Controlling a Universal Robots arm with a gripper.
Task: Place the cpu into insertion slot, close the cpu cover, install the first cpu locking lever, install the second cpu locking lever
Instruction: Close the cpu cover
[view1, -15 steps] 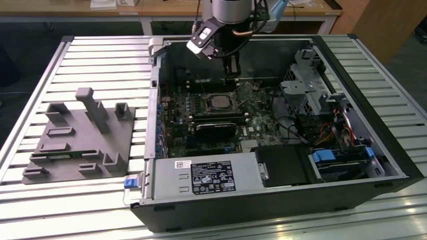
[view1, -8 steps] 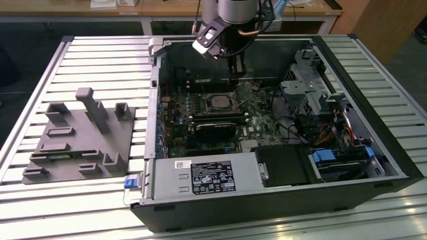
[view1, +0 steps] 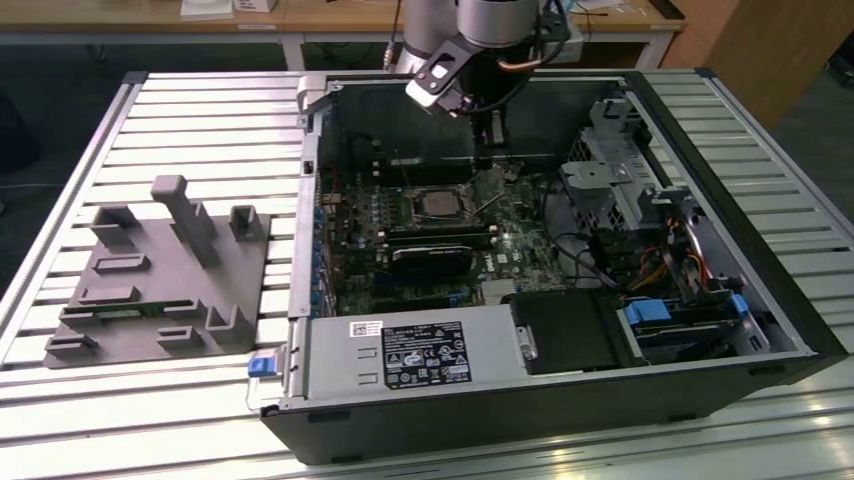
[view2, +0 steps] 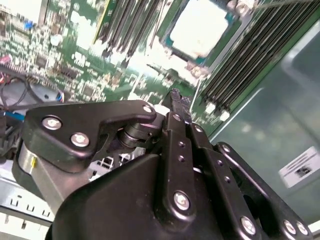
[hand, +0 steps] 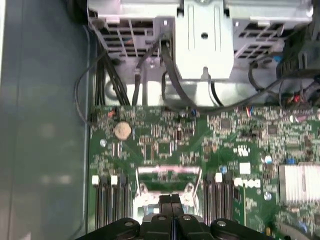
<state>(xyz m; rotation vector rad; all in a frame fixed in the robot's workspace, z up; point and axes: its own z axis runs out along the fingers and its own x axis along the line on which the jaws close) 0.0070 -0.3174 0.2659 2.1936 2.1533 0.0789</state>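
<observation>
Pincer (hand: 171, 201) clenched empty beside the raised cpu cover (hand: 168, 170), I judge closing it over the seated cpu (view2: 197, 27) needs a nudge.

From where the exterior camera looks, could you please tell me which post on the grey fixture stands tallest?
The middle post on the fixture's far side: its top rises clearly above the shorter post and the low block flanking it.

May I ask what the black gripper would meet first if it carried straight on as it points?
Most likely the green circuit board just beside the silvery-grey square cpu, not the chip itself; depth is unclear.
</observation>
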